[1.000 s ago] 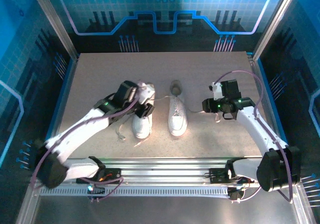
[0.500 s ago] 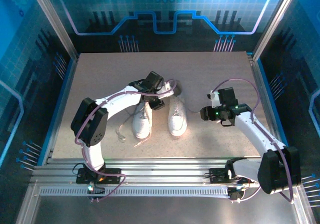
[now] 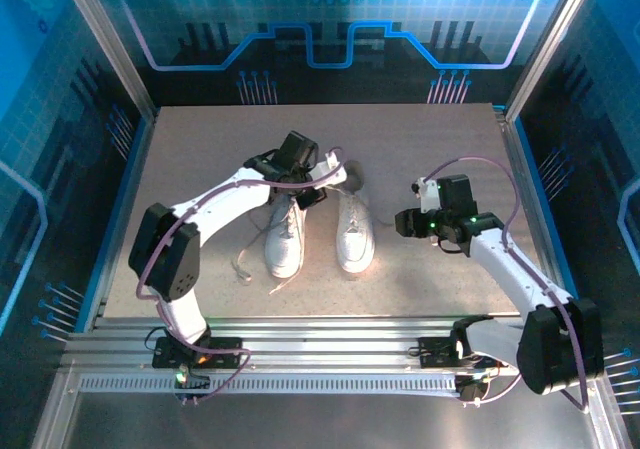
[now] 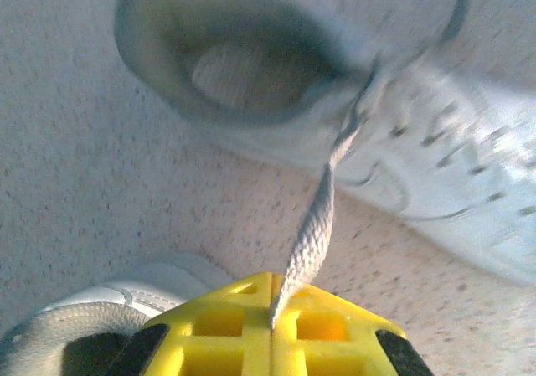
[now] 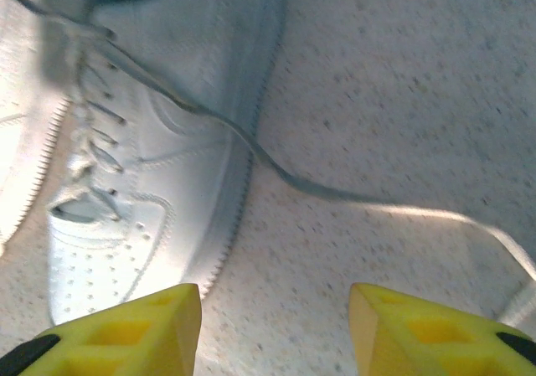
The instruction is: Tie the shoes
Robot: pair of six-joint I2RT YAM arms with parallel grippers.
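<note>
Closed moments ago, the left claw [image 4: 270, 330] is now clamped on the lace [image 4: 311, 234] of one shoe [image 4: 435, 154] — a strand secured for tying — while the right claw [image 5: 275, 309] is held apart, empty.

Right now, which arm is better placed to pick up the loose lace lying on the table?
Right. The right gripper is open and hovers over the loose lace beside the shoe; the left gripper is shut on the other lace.
</note>
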